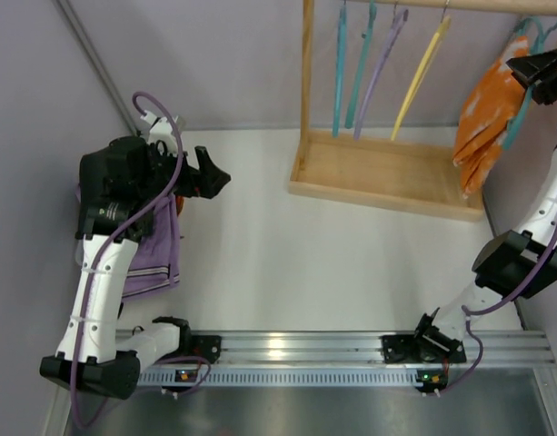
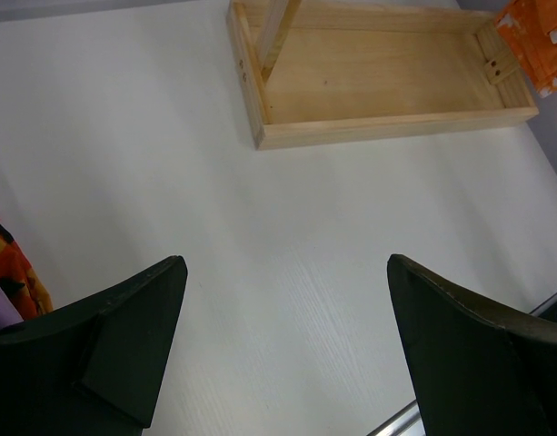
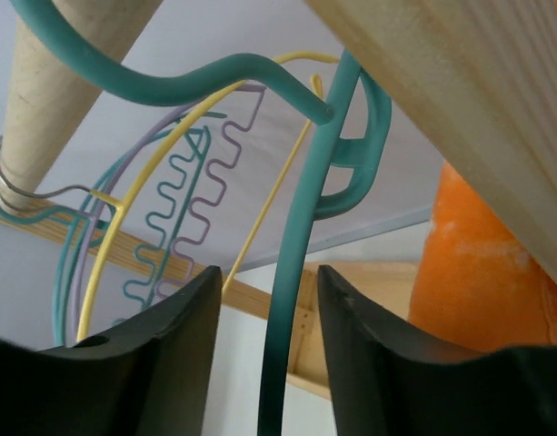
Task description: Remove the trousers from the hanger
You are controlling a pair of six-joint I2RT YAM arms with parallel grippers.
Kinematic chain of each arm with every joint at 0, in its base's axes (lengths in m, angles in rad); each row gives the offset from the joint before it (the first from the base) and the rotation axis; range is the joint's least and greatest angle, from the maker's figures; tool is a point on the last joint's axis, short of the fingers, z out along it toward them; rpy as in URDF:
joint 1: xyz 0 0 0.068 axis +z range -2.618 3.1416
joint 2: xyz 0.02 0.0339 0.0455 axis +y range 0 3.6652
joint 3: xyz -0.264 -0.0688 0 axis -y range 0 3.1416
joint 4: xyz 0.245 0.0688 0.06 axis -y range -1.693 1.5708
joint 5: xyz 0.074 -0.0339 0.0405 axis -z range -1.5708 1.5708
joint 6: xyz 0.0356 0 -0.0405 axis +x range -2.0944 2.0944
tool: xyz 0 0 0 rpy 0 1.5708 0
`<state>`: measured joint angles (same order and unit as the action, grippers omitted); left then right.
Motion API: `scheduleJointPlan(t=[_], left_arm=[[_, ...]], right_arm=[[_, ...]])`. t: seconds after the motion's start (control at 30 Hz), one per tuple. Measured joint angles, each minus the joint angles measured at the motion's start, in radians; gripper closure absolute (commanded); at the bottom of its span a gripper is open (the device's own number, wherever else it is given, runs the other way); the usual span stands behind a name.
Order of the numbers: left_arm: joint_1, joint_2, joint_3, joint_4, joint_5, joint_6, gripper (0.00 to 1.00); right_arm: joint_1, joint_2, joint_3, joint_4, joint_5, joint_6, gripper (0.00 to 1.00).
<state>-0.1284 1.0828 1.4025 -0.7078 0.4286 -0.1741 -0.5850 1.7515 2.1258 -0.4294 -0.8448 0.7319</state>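
Above the white table (image 1: 287, 254), the trousers (image 1: 487, 118) hang on the hanger (image 3: 292, 272), not removed; right gripper (image 3: 267, 282) apart around its arm, unclamped; left gripper (image 2: 285, 263) wide apart.

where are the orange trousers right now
In the top view the trousers hang at the far right, draped on the teal hanger on the wooden rack, right of the yellow hanger, with the right gripper beside them.

2 arms (image 1: 96, 282): white shells, black joints, purple cables. Left claw (image 2: 285, 259), right claw (image 3: 267, 271): matte black wedge fingers.
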Motion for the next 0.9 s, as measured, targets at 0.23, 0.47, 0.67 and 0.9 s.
scheduleJointPlan(t=[0.23, 0.47, 0.67, 0.9], left_arm=[[0.0, 0.011, 0.002, 0.001, 0.011, -0.007, 0.02], [0.0, 0.013, 0.003, 0.0, 0.029, -0.008, 0.02], [0.0, 0.014, 0.006, 0.008, 0.031, -0.011, 0.01], [0.0, 0.007, 0.006, 0.034, 0.027, -0.012, 0.02]], right_arm=[[0.001, 0.004, -0.039, 0.104, -0.045, 0.153, 1.0], [0.0, 0.008, -0.058, 0.262, -0.085, 0.328, 1.0], [0.001, 0.01, -0.058, 0.419, -0.111, 0.473, 1.0], [0.002, -0.014, -0.123, 0.531, -0.128, 0.581, 1.0]])
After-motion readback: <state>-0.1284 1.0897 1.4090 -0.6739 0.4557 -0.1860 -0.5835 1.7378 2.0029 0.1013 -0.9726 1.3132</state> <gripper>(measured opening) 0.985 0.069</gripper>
